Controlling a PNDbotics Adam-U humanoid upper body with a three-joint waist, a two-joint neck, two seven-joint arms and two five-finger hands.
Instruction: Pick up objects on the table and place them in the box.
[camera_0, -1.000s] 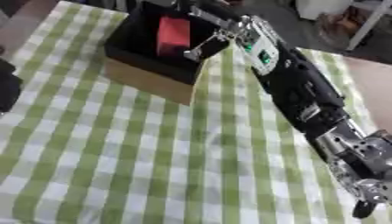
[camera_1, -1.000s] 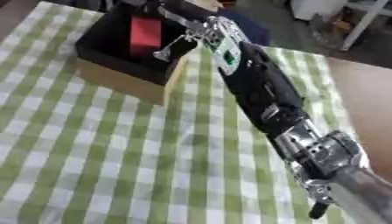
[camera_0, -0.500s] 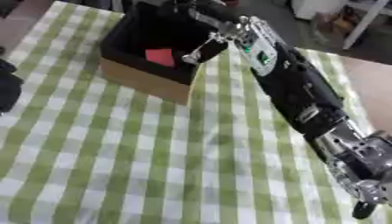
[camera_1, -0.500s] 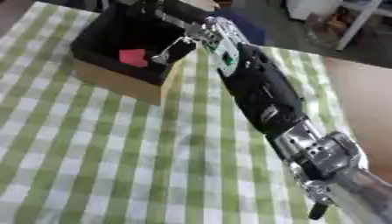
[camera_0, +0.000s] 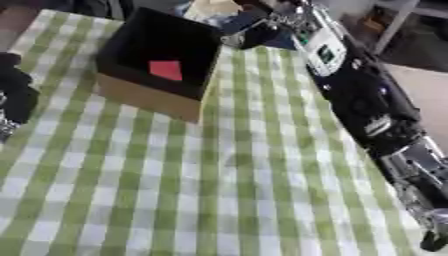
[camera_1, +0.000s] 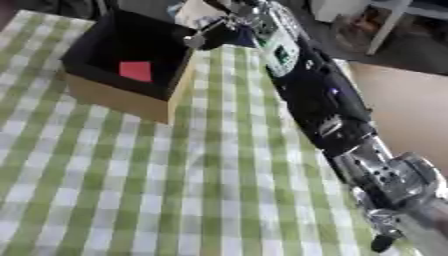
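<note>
A black box with tan cardboard sides (camera_0: 144, 97) stands at the far left of the green-checked table. A small red object (camera_0: 165, 70) lies flat on its dark floor. My right arm reaches up the right side of the table. Its hand (camera_1: 217, 33) hangs open just past the box's far right corner, above the rim, and holds nothing. My left hand (camera_0: 17, 95) shows as a dark shape at the left edge, level with the box and apart from it.
The green and white checked cloth (camera_0: 219, 190) covers the table in front of the box. Beyond the far edge are blurred items, a white table leg (camera_0: 394, 25) and bare floor (camera_1: 402, 100) to the right.
The red object left my right hand and now lies on the box floor. The hand has drawn back from over the box to its far right corner. The camera has shifted.
</note>
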